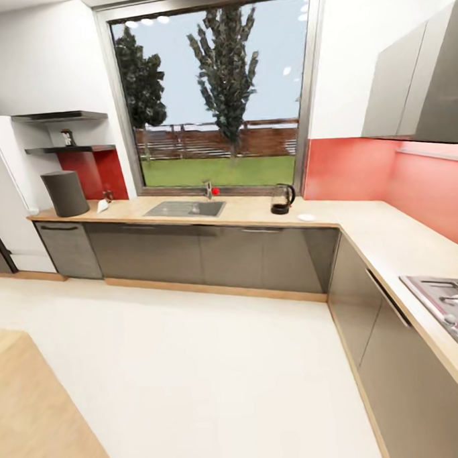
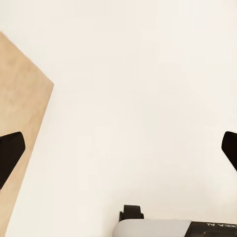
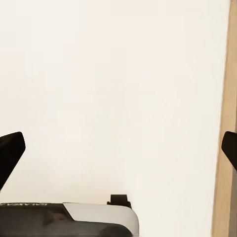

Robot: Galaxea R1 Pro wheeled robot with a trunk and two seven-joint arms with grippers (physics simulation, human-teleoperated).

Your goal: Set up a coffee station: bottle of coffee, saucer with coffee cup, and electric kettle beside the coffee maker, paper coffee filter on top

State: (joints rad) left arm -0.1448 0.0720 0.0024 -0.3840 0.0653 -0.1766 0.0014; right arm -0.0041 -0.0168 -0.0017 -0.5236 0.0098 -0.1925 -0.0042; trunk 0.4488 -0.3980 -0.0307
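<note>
Across the room, the dark-grey coffee maker [image 1: 64, 192] stands at the left end of the countertop [image 1: 255, 214]. A small white thing [image 1: 103, 205] beside it looks like the paper coffee filter. The bottle of coffee [image 1: 67, 137] sits on the black kitchen shelf [image 1: 69, 149] above. Right of the sink stands the electric kettle [image 1: 282, 199], with the white saucer [image 1: 307, 217] just beyond it. I cannot make out the coffee cup. My left gripper [image 2: 118, 153] and right gripper [image 3: 118, 153] are both open and hold nothing, over white floor.
A sink [image 1: 184, 208] is set in the countertop under the window. A hob [image 1: 448, 305] lies on the right-hand counter run, below wall cabinets [image 1: 416, 85]. A white fridge [image 1: 5, 194] stands at far left. A wooden table corner [image 1: 37, 413] is near my left side.
</note>
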